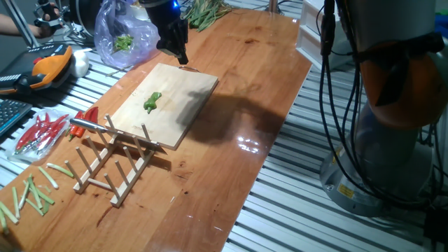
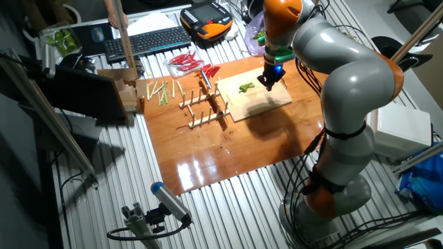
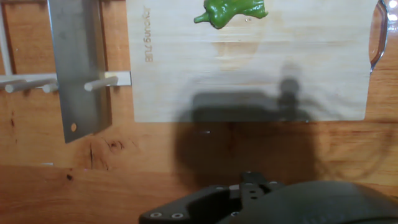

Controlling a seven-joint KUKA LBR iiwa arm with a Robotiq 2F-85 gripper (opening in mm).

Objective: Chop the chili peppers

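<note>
From one fixed view, my gripper [image 1: 180, 56] hangs over the far edge of the cutting board [image 1: 183, 98]; its jaws are shut. The chili pepper [image 1: 152, 102] lies near the board's middle. The wooden rack [image 1: 115, 164] sits beside the board's near end.

From the other fixed view, my gripper [image 2: 271, 81] hovers beside the chili pepper [image 2: 246, 88] on the cutting board [image 2: 259, 104].

In the hand view, the chili pepper [image 3: 230, 12] rests on the cutting board [image 3: 249, 74]. A cleaver [image 3: 78, 68] stands in the rack just off the board's edge. My fingers show at the bottom.
</note>
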